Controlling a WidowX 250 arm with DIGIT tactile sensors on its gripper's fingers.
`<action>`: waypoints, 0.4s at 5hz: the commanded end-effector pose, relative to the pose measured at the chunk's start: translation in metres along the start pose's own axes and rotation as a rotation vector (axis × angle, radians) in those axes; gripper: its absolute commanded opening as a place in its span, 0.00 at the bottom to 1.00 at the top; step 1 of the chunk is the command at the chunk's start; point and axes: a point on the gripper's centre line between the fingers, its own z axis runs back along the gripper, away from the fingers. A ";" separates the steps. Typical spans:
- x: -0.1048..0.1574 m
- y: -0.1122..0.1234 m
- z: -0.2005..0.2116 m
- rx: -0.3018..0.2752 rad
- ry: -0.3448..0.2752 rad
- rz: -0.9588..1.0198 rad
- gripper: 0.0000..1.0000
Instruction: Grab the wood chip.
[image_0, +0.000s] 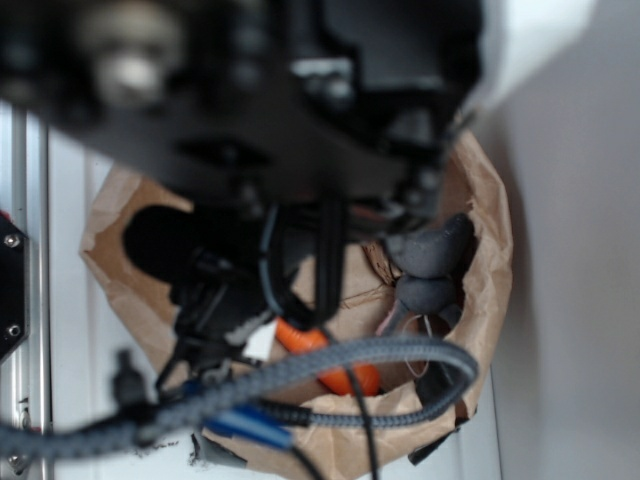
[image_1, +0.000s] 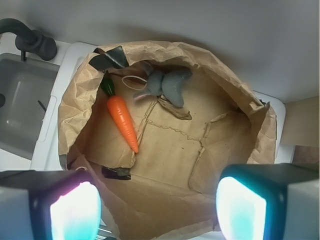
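Blurred arm hides most of the paper bag.

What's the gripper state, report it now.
Gripper: open, holding nothing, above the paper bag; wood chip lies untouched by the plush mouse.

Gripper spread wide, nothing between its 2 pads, both lit cyan at the bottom of the wrist view. Pointed straight down. In the exterior view, black arm blurred, filling the upper frame, with braided grey cable looping beneath.
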 end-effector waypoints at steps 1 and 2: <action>0.010 -0.004 -0.038 0.086 -0.107 -0.198 1.00; 0.009 0.002 -0.089 0.130 -0.090 -0.256 1.00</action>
